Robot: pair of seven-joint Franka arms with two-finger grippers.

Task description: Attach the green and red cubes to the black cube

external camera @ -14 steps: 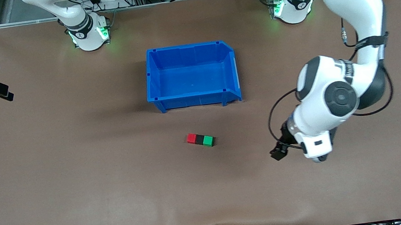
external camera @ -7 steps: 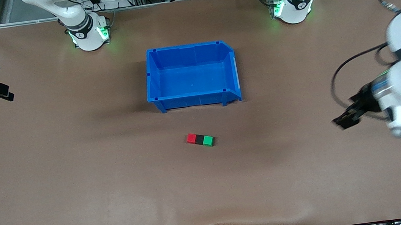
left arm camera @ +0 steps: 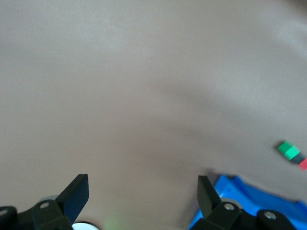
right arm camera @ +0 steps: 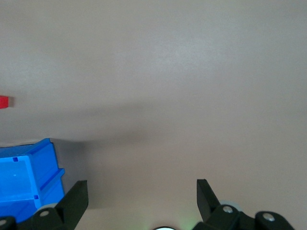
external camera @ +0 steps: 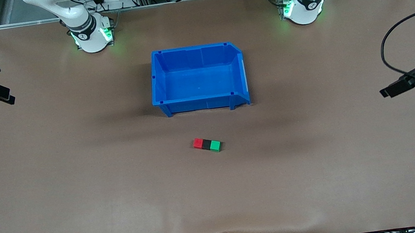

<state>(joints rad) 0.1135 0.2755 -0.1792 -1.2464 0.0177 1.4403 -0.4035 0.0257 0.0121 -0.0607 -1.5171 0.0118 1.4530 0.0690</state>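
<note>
You have all 3 joined: red cube (external camera: 197,143), black cube (external camera: 206,144), green cube (external camera: 215,145) touching in 1 row. Left gripper (left arm camera: 143,190) and right gripper (right arm camera: 142,192) hang wide open, empty, over bare table at their own ends; nothing looks left.

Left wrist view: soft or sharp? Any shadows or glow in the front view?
Left wrist view: tabletop smeared, green cube soft, left gripper open. Front view: sharp, soft shadow beside the blue bin, green glow at both arm bases. Right wrist view: right gripper open, shadow band across the table.

My left claw's (left arm camera: 142,191) camera cuts off the red cube (left arm camera: 303,164) and blue bin (left arm camera: 249,201); my right claw (right arm camera: 142,191) sees a red sliver and part of the bin.
</note>
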